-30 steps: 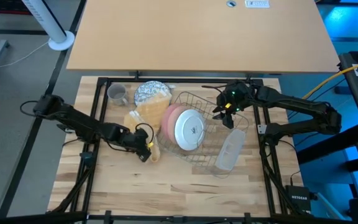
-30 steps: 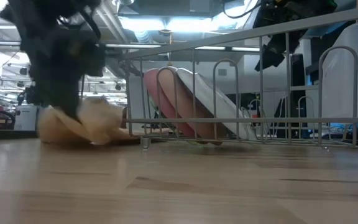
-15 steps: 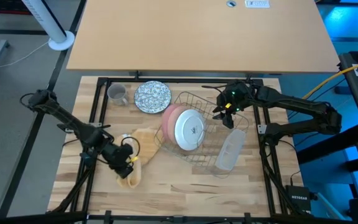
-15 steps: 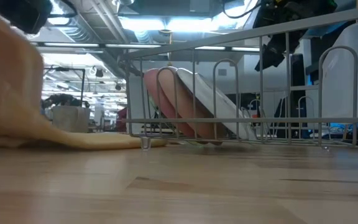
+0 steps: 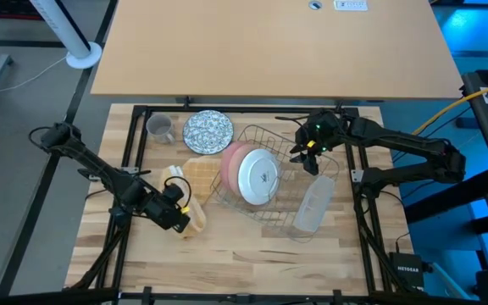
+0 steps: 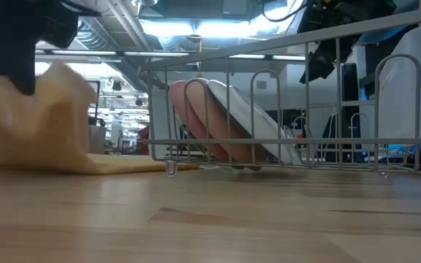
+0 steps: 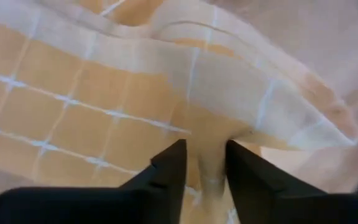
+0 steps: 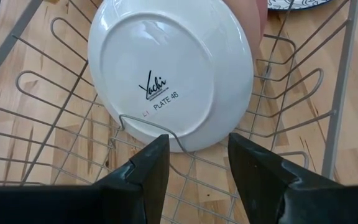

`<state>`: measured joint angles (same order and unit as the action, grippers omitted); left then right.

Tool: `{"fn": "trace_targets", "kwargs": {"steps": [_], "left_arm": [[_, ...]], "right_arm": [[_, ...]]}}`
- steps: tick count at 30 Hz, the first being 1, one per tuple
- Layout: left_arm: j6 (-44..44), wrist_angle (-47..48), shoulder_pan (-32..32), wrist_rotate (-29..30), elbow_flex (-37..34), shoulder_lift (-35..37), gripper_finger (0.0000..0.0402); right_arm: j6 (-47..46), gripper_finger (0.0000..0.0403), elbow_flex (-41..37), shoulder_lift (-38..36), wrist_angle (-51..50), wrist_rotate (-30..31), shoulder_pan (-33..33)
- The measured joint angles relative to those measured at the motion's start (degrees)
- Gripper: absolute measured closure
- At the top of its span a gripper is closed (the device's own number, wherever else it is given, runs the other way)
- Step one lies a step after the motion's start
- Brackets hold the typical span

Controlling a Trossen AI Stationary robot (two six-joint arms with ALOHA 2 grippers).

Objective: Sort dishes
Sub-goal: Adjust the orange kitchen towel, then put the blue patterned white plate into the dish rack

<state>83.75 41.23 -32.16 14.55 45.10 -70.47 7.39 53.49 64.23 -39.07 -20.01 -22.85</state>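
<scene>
While you look down on the table [image 5: 252, 254], the wire rack [image 5: 271, 182] sits right of centre, holding the pink plate [image 5: 230, 167] and the white plate [image 5: 258, 177] on edge, the white one leaning against the pink. Your clear tray [image 5: 313, 206] lies at the rack's right side. The speckled dish [image 5: 207, 131] rests behind the rack's left corner, with the grey mug [image 5: 159, 128] to its left. Left of the rack, the yellow cloth [image 5: 191, 182] lies bunched, and your left gripper [image 7: 202, 163] is letting go of a fold of it between slightly parted fingers. Your right gripper [image 8: 197, 163] hangs partly open over the rack, above the white plate.
</scene>
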Motion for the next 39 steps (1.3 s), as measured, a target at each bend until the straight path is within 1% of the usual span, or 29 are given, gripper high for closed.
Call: {"fn": "trace_targets", "kwargs": {"steps": [4,8,12,17,20,23,26,29,33,39], "left_arm": [[-0.13,0.16,0.0,-0.76,-0.04,-1.4,0.0255],[-0.71,-0.35,0.0,-2.52,-0.04,-1.19,0.0228],[-2.93,-0.28,0.0,-5.79,-0.04,-0.15,0.0225],[-3.03,0.22,0.0,-5.77,-0.04,2.05,0.0234],[-3.0,0.2,0.0,-4.07,-0.04,3.64,0.024],[-3.22,0.22,0.0,-1.02,-0.04,5.48,0.0246],[-3.22,0.4,0.02,3.42,-0.04,7.31,0.025],[-3.22,1.52,0.0,9.35,-0.04,8.6,0.0252],[-3.24,4.65,0.15,18.89,-0.03,8.98,0.0252],[-4.29,6.19,2.99,31.23,-0.14,8.87,0.0253]], "right_arm": [[-0.02,0.0233,0.0,0.0,0.0,0.0,0.0],[0.19,0.0233,0.0,0.02,0.0,-0.02,0.0],[0.33,0.0233,0.0,0.02,-0.02,-1.12,0.0],[0.33,0.0233,0.0,0.02,-0.02,-2.08,0.0],[0.33,0.0233,0.0,0.02,-0.05,-2.08,0.0],[0.36,0.0233,0.0,0.02,-0.34,-2.1,0.0],[0.38,0.0233,0.0,0.02,-2.26,-2.08,0.0],[0.4,0.0233,0.0,0.01,-5.27,-1.06,0.0],[0.08,0.0233,0.0,0.02,-8.28,-0.33,0.0],[-0.3,0.0233,0.0,0.02,-10.5,-0.19,0.0]]}}
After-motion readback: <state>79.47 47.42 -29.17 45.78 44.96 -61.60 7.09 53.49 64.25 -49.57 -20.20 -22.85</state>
